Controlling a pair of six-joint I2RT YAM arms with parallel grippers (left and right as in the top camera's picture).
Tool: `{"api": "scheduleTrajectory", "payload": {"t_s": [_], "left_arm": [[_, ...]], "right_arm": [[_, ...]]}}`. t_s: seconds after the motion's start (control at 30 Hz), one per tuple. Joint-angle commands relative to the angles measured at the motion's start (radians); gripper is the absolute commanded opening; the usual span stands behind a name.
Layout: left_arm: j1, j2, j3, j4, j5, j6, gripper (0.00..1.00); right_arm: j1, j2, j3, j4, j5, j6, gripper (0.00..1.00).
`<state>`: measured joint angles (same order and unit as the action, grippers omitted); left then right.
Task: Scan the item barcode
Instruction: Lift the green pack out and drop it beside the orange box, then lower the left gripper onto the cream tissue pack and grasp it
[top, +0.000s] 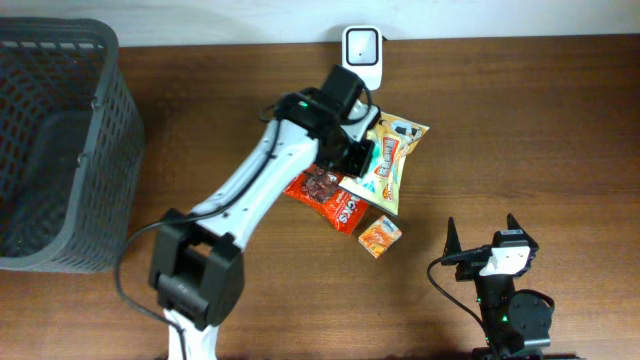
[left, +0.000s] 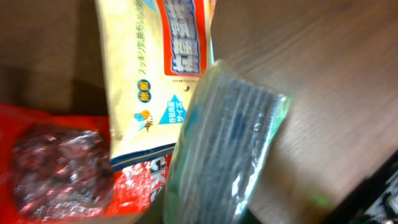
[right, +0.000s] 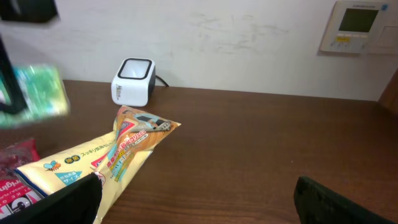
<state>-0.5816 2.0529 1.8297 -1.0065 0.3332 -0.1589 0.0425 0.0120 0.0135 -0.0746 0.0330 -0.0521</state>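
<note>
Left end effector (top: 352, 150) hangs above the snack pile, just short of the scanner (top: 361, 47), with the green packet (left: 224, 149) at its tip, off the surface. Its jaws are hidden, so you cannot tell the grip. You seem mid-presentation: next, face the barcode to the scanner window.

Piled snack bags (top: 398, 150) lie close before the scanner (top: 361, 48).

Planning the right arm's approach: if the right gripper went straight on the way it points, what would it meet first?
Likely nothing soon: ahead of the right gripper lies bare brown wooden table, then the white wall. The yellow snack bag lies left of that line.
</note>
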Motion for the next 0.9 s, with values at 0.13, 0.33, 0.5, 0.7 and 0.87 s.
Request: {"api": "scheduleTrajectory", "payload": {"t_s": [0.13,0.33,0.5,0.7,0.87], "left_arm": [[-0.031,0.062,0.007,-0.001,-0.016,-0.005,0.74],[-0.021,0.061,0.029,-0.030,-0.016,-0.005,0.99],[0.049,0.059,0.217,-0.232,-0.016,0.035,0.99],[0.147,0.058,0.501,-0.478,-0.017,0.071,0.99],[0.228,0.058,0.686,-0.682,-0.025,0.072,0.99]], "right_arm": [[-0.005,-0.006,-0.008,-0.004,0.005,0.008,0.98],[-0.005,-0.006,-0.008,-0.004,0.005,0.008,0.98],[-0.005,-0.006,-0.008,-0.004,0.005,0.008,0.98],[-0.005,-0.006,-0.008,-0.004,0.005,0.008,0.98],[-0.005,-0.006,-0.008,-0.004,0.005,0.008,0.98]]}}
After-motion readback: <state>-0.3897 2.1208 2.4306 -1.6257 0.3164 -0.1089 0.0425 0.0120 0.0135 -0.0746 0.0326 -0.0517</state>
